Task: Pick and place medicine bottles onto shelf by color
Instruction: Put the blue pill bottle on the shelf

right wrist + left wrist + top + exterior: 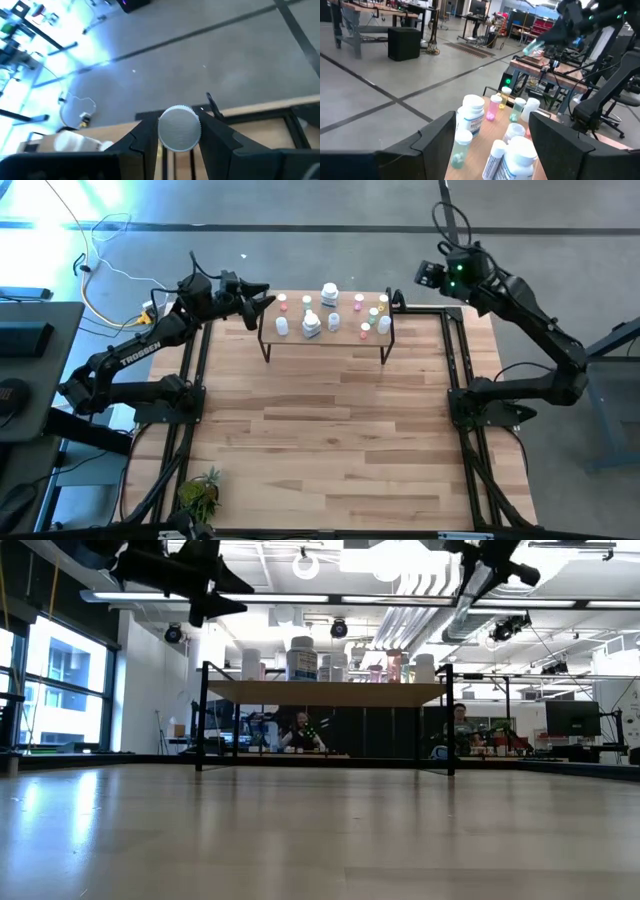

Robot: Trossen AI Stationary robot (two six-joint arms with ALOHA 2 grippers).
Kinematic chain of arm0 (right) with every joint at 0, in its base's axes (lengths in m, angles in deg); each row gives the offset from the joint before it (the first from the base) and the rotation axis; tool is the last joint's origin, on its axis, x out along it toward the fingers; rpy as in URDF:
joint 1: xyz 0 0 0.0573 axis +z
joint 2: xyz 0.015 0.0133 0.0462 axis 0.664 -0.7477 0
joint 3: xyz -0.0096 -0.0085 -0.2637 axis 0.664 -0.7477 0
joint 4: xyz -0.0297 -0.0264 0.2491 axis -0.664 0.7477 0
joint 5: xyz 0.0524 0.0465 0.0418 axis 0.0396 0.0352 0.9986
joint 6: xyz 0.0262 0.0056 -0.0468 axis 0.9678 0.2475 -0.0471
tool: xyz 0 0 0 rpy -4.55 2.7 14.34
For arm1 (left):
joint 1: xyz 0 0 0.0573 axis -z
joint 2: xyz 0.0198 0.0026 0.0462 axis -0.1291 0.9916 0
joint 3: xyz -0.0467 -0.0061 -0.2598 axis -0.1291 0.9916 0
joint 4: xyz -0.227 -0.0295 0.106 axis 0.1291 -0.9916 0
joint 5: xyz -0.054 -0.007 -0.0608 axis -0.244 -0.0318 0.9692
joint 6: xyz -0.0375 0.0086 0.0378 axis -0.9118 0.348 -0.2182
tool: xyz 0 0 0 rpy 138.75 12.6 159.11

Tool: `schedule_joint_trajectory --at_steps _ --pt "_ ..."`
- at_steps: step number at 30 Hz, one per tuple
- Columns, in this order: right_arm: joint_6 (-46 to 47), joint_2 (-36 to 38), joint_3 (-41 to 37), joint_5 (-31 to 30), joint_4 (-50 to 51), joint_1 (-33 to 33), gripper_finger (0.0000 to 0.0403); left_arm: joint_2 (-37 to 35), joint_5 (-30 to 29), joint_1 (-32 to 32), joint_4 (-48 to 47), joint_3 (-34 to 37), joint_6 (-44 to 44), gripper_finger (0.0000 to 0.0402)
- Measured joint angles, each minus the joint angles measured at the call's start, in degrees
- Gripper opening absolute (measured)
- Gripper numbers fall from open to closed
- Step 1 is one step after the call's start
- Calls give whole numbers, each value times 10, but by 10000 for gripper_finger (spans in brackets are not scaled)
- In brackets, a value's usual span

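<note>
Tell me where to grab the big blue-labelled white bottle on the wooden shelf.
Take the big white blue-labelled bottle by its cap, from above: it stands upright, taller than the small bottles around it on the light wooden shelf, so its top is likely freest. The open left gripper is nearest; the right gripper holds a white-capped bottle.

Shelf [325,338] stands at the table's [330,440] far edge, bottles [330,312] clustered on top. Left gripper [262,298] just beside its left end, right gripper [428,276] off the right end. Plant [200,492] at the near left corner.
</note>
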State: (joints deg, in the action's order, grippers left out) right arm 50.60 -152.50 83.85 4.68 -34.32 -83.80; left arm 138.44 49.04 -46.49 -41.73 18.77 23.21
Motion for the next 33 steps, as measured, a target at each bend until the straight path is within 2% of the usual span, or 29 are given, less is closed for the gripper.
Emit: schedule_joint_trajectory --at_steps 11,18,26,33 --pt "-48 -4 28 55 -84 3 106 5 0 0 10 0 -16 241" --pt "-77 -43 60 67 -112 26 106 5 0 0 10 0 -15 241" --pt "-113 -117 150 110 -91 34 106 5 0 0 8 0 -15 241" --pt "-119 -199 254 140 29 33 106 5 0 0 7 0 -15 241"
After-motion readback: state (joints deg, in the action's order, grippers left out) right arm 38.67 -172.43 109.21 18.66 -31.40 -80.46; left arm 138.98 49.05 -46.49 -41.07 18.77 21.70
